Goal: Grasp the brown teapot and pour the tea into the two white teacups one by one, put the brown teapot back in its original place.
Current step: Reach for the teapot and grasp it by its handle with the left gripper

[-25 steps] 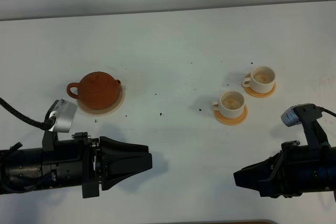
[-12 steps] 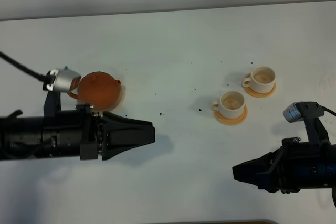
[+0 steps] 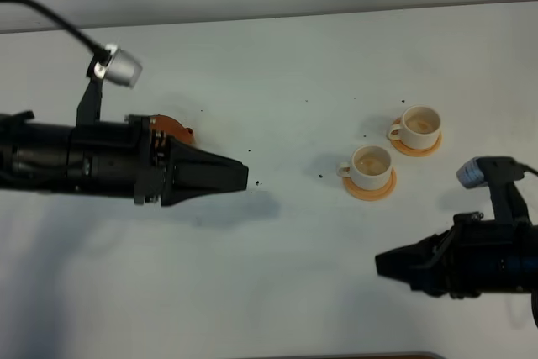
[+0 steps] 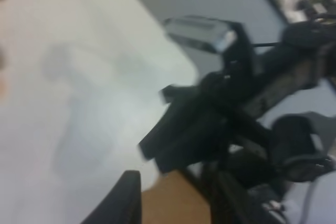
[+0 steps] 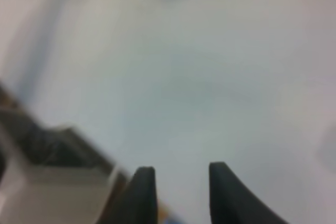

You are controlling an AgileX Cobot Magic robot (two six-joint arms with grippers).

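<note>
Where left arm [image 3: 84, 161] crosses, teapot [image 3: 172, 126] mostly hidden

reddish-brown clay teapot [image 3: 172, 128]: sat left, mostly hidden | two white handled teacups [image 3: 372, 161] [image 3: 420, 122]: stood upright on orange coasters [image 3: 371, 194], right

Teapot [image 3: 171, 127]: matt clay. Teacups [image 3: 371, 166] [image 3: 420, 126]: glossy wht ceramic. Table [image 3: 286, 65]: smooth matt wht.
</note>
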